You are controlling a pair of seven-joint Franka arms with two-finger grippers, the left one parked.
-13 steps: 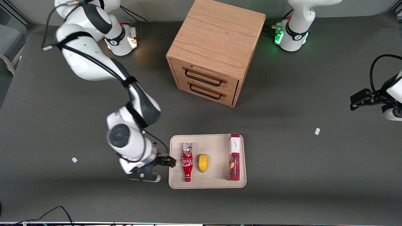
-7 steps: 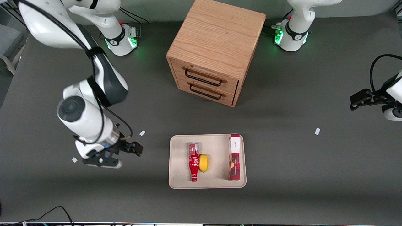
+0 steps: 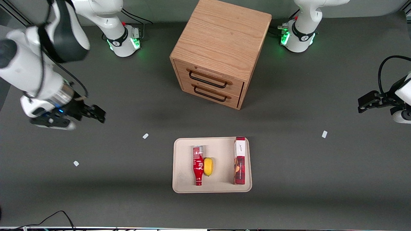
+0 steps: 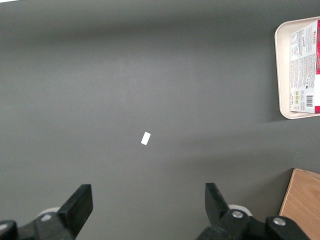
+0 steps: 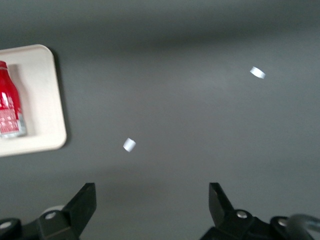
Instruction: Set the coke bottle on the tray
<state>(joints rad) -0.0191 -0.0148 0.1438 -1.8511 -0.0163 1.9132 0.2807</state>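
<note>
The coke bottle [image 3: 198,165] lies flat on the cream-beige tray [image 3: 180,183], its side against a lemon [image 3: 208,166]. It also shows in the right wrist view [image 5: 9,107], on the tray [image 5: 47,100]. My gripper [image 3: 96,113] is open and empty, raised above the bare table well away from the tray, toward the working arm's end of the table. In the right wrist view the gripper [image 5: 152,200] has its jaws wide apart over grey tabletop.
A long red-and-white box [image 3: 240,160] lies on the tray beside the lemon. A wooden two-drawer cabinet [image 3: 218,51] stands farther from the front camera than the tray. Small white scraps [image 3: 145,136] [image 3: 76,163] [image 3: 324,134] lie on the table.
My gripper has drawn away from the tray's edge and risen toward the working arm's end of the table. The bottle rolled across the tray until it touched the lemon.
</note>
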